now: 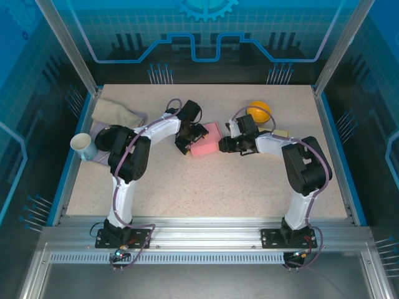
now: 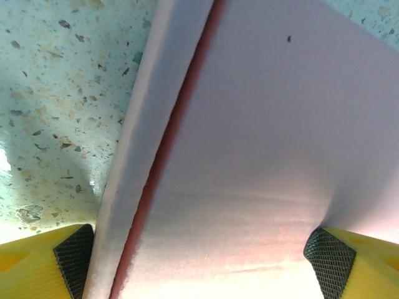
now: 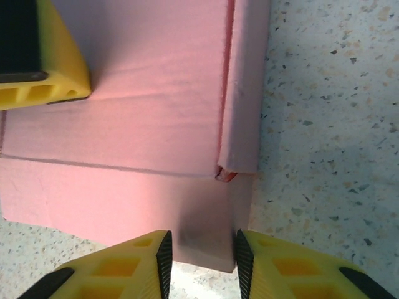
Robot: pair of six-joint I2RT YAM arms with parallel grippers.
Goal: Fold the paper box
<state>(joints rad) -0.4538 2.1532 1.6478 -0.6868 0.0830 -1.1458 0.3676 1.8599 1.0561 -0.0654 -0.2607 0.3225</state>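
The pink paper box (image 1: 206,139) lies flat-topped mid-table between both arms. My left gripper (image 1: 189,138) is at its left end, jaws spread wide over the top panel (image 2: 262,143), which runs on past the right pad only; a flap seam (image 2: 168,143) crosses diagonally. One of its yellow fingers (image 3: 37,62) rests over the box top (image 3: 124,124). My right gripper (image 1: 223,145) reaches in from the right. Its pads (image 3: 201,261) sit close against either side of a narrow shaded corner flap (image 3: 209,230) at the box's near right corner.
A white cup (image 1: 82,146) stands at the left edge, with a beige cloth (image 1: 115,113) behind it. An orange round object (image 1: 259,111) and a pale flat piece (image 1: 280,132) lie behind the right arm. Bare speckled tabletop (image 1: 212,187) stretches in front of the box.
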